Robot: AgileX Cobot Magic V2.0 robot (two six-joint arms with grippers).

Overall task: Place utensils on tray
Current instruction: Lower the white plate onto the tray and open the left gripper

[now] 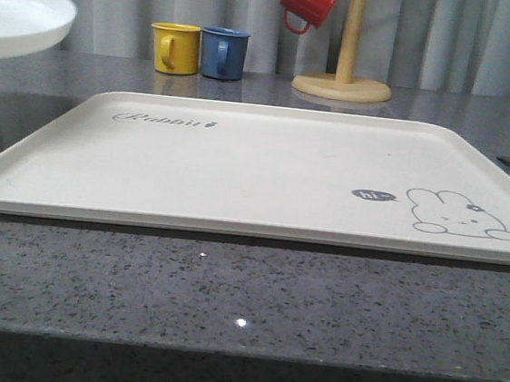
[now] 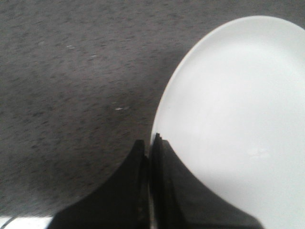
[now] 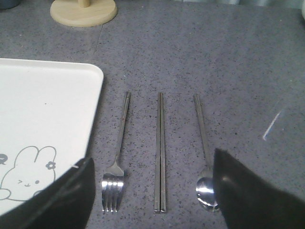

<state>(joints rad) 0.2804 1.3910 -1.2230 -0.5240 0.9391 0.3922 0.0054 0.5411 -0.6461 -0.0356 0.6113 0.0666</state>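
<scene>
Front view: I saw the tray (image 1: 239,167) bare, nothing on it yet. Left wrist view: my left hand (image 2: 150,157) was pressed together, gripping the white plate (image 2: 238,119) rim. Right wrist view: my right hand (image 3: 152,191) was spread wide, with the fork (image 3: 116,157), chopsticks (image 3: 160,152) and spoon (image 3: 204,152) on the tabletop (image 3: 228,71) between its fingers, long axes pointing away from it. Right arm nearer; chopsticks dead centre.
</scene>
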